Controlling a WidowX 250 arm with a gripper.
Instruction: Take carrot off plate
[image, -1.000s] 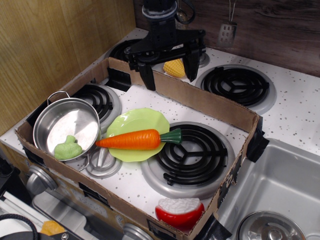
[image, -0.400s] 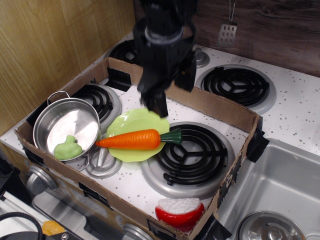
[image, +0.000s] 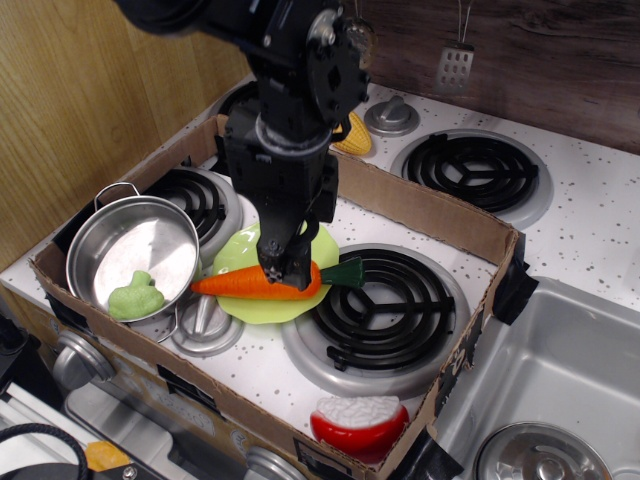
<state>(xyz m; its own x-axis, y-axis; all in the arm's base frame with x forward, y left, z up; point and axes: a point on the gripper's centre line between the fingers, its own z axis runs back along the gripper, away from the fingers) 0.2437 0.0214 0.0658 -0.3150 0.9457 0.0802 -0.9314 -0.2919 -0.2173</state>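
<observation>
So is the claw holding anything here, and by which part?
Cannot be told: the claw is down at the carrot's middle, which lies on the plate.

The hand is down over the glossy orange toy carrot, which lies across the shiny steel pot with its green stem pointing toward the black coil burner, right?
Not the pot. In observation.image the glossy orange toy carrot lies across the round lime-green plastic plate, beside the shiny steel pot. The rest holds: the hand is down over it, stem toward the black coil burner.

Glossy orange toy carrot (image: 245, 284) with dark green stem; wavy-rimmed lime-green plastic plate (image: 240, 251); shiny steel pot (image: 130, 252); black pincer (image: 283, 266); white worktop (image: 590, 220) with dark speckles; brown cardboard box (image: 420, 205).
</observation>
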